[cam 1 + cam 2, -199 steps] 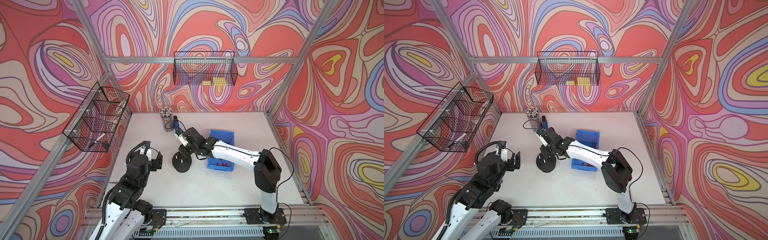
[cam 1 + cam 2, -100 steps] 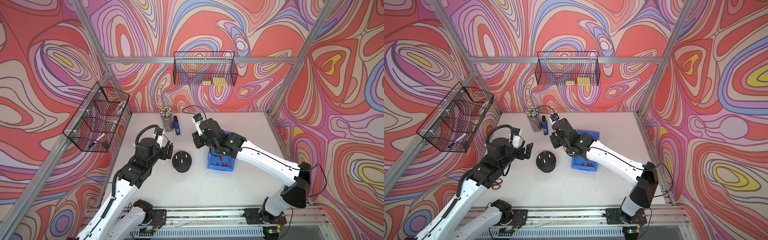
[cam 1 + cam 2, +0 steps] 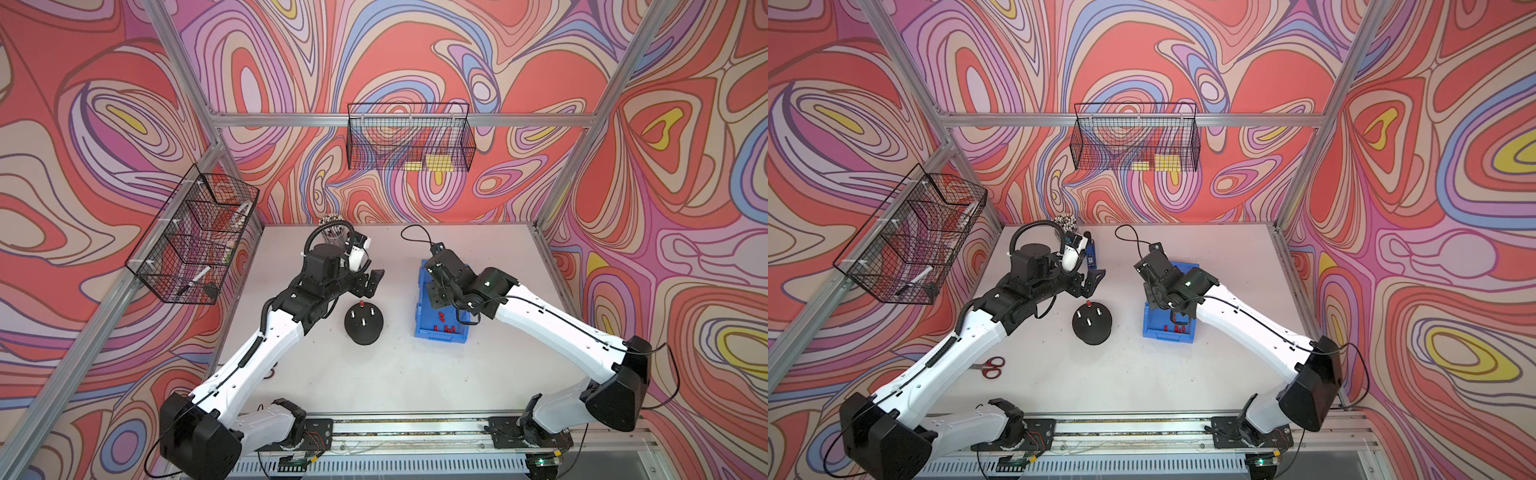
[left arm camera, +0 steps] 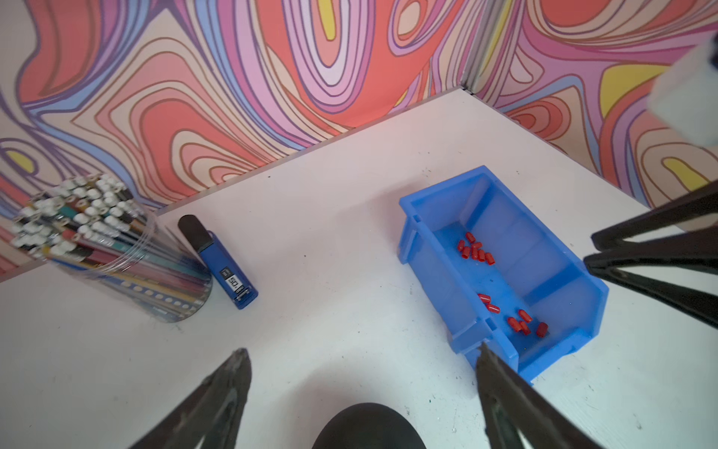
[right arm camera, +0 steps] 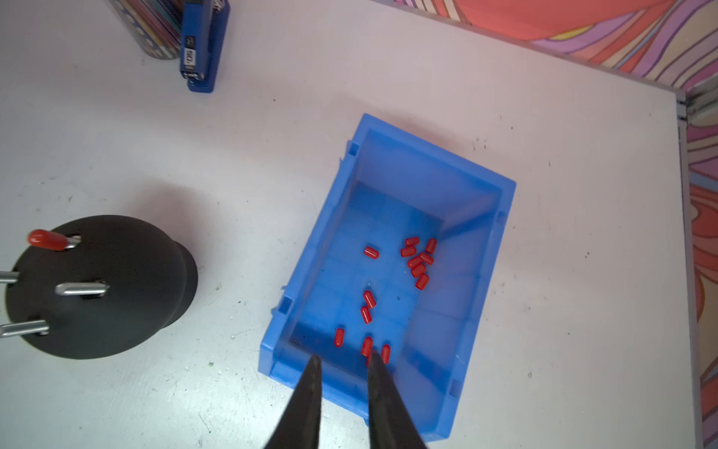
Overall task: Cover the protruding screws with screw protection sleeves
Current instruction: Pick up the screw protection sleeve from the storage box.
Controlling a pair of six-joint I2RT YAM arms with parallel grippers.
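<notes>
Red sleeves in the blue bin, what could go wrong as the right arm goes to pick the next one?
The sleeves lie tiny and bunched, so the jaws might pinch two or none. Three screws are bare and thin; a tilted sleeve could miss.

open tabletop (image 3: 415, 374) between dome base (image 3: 364, 330) and blue bin (image 3: 440, 337), right hand (image 5: 344, 357) above bin, pencil cup (image 4: 116, 252) blocking rear

Four silvery protruding screws (image 5: 79, 289) stand upright on a black dome base (image 5: 128, 272) near the middle of the table (image 3: 415, 374). Three are bare; the one nearest the back edge wears a red sleeve (image 5: 46, 239). Loose red screw protection sleeves (image 5: 417, 260) lie scattered in the blue bin (image 5: 466, 311) toward the right edge.
</notes>
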